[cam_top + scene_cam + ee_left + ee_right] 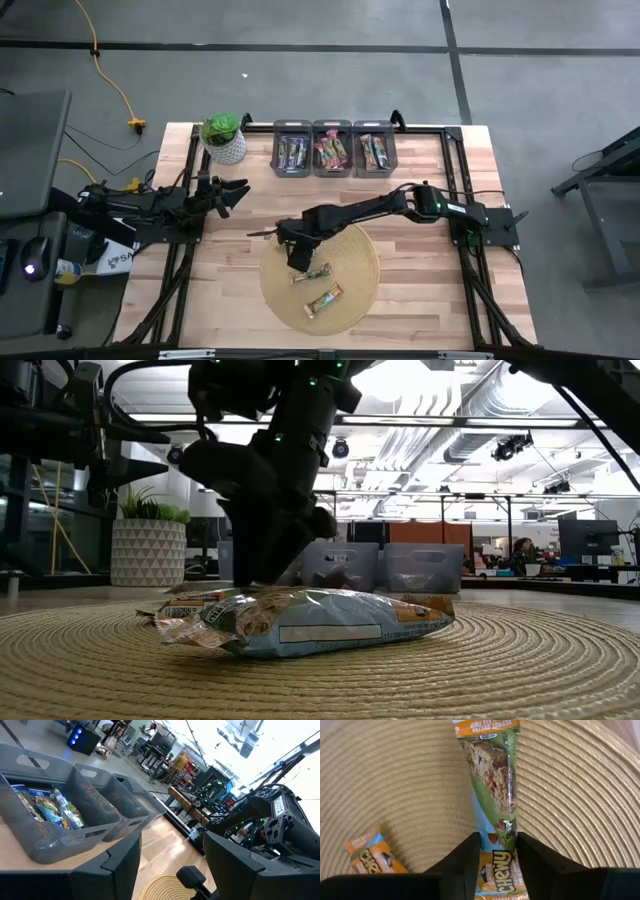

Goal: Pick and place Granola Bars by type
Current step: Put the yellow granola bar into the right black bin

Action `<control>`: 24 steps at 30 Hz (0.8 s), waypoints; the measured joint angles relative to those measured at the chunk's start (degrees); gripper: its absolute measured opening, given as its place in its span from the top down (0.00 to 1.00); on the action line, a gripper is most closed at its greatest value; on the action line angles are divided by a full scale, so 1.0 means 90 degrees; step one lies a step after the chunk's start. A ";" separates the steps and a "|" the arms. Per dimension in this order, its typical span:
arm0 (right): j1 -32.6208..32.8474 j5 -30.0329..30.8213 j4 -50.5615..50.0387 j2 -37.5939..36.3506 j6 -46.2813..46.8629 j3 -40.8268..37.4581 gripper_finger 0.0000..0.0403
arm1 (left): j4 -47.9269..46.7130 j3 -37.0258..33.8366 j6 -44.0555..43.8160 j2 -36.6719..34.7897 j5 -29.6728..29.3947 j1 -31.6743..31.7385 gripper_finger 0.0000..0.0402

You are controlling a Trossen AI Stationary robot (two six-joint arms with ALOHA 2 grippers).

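Note:
Two granola bars in green and tan wrappers lie on the round woven mat [340, 255]: one [310, 273] at my right gripper [298, 260], the other [323, 298] nearer the table's near edge. My right gripper [498, 862] points down over the mat, part open around the first bar [492, 785]; the second bar [370, 857] lies off to one side. In the low view the front bar [320, 625] rests flat on the mat, with the gripper behind it. My left gripper [235, 190] [172, 870] waits open near the table's left edge. My right gripper has the green and tan granola bar between its two parted fingers at one end [498, 857], the fingers [470, 862] lying across its width. It comes from above, pointing down. The wrapper is not yet squeezed between the fingers. The rest of the bar stretches out over the mat; it is not lifted.
Three grey bins [293, 152] [332, 150] [373, 152] stand in a row at the table's far edge, each holding bars. A potted plant [224, 138] stands left of them. Bare wood lies around the mat.

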 joint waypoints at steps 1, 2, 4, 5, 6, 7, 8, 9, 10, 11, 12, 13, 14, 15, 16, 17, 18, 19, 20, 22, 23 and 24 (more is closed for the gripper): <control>0.0000 -0.0024 0.0060 0.0006 -0.0067 0.0000 0.70 | 0.0000 0.0000 0.0000 0.0000 0.0000 0.0001 0.47; 0.0000 -0.0055 0.0094 0.0010 -0.0088 0.0000 0.68 | 0.0000 0.0000 0.0000 0.0002 0.0000 0.0001 0.47; 0.0000 -0.0113 0.0153 0.0027 -0.0064 0.0000 0.64 | 0.0000 0.0000 0.0000 0.0000 0.0000 0.0001 0.47; 0.0000 -0.0113 0.0205 0.0054 -0.0062 0.0002 0.62 | 0.0000 0.0000 0.0000 0.0000 0.0000 0.0000 0.47; -0.0002 -0.0140 0.0205 0.0076 -0.0060 0.0002 0.59 | 0.0000 0.0000 0.0000 0.0001 0.0000 0.0002 0.47; 0.0000 -0.0147 0.0186 0.0097 -0.0064 0.0000 0.57 | 0.0000 0.0000 0.0000 0.0002 0.0000 0.0000 0.47; -0.0002 -0.0157 0.0222 0.0131 -0.0080 0.0002 0.55 | 0.0000 0.0000 0.0000 0.0000 0.0000 0.0002 0.47; 0.0000 -0.0157 0.0264 0.0150 -0.0093 0.0004 0.54 | 0.0000 0.0000 0.0000 0.0000 0.0000 0.0001 0.47; 0.0002 -0.0150 0.0274 0.0155 -0.0116 0.0005 0.52 | 0.0001 0.0000 0.0000 0.0001 0.0000 0.0000 0.47; 0.0014 -0.0146 0.0278 0.0176 -0.0142 0.0009 0.52 | 0.0000 0.0000 0.0000 0.0001 0.0000 0.0001 0.47; 0.0027 -0.0121 0.0302 0.0230 -0.0184 0.0024 0.51 | 0.0000 0.0000 0.0000 0.0000 0.0000 0.0002 0.47; 0.0040 -0.0075 0.0311 0.0239 -0.0218 0.0027 0.51 | 0.0001 0.0000 0.0000 0.0000 0.0000 0.0001 0.47; 0.0048 -0.0015 0.0317 0.0241 -0.0235 0.0027 0.51 | 0.0005 0.0000 0.0000 0.0002 0.0000 0.0002 0.47; 0.0068 0.0061 0.0319 0.0246 -0.0250 0.0027 0.51 | 0.0004 0.0000 0.0000 0.0001 0.0000 0.0001 0.47; 0.0083 0.0167 0.0319 0.0251 -0.0261 0.0027 0.52 | 0.0002 0.0000 0.0000 0.0002 0.0000 0.0002 0.47; 0.0107 0.0302 0.0319 0.0255 -0.0309 0.0027 0.52 | 0.0002 0.0000 0.0000 0.0002 0.0000 0.0000 0.47; 0.0128 0.0462 0.0319 0.0260 -0.0359 0.0027 0.54 | 0.0002 0.0000 0.0000 0.0000 0.0000 0.0000 0.47; 0.0152 0.0600 0.0319 0.0264 -0.0382 0.0024 0.55 | 0.0002 0.0000 0.0000 0.0000 0.0000 0.0001 0.47; 0.0172 0.0712 0.0315 0.0268 -0.0398 0.0019 0.56 | 0.0001 0.0000 0.0000 0.0001 0.0000 0.0000 0.47; 0.0211 0.0816 0.0307 0.0270 -0.0399 0.0015 0.60 | 0.0002 0.0000 0.0000 0.0000 0.0002 0.0000 0.47; 0.0222 0.0851 0.0301 0.0270 -0.0400 0.0015 0.62 | 0.0002 0.0000 0.0000 0.0000 0.0001 0.0000 0.47; 0.0223 0.0874 0.0299 0.0272 -0.0398 0.0015 0.64 | 0.0002 0.0000 0.0000 0.0000 0.0002 0.0002 0.47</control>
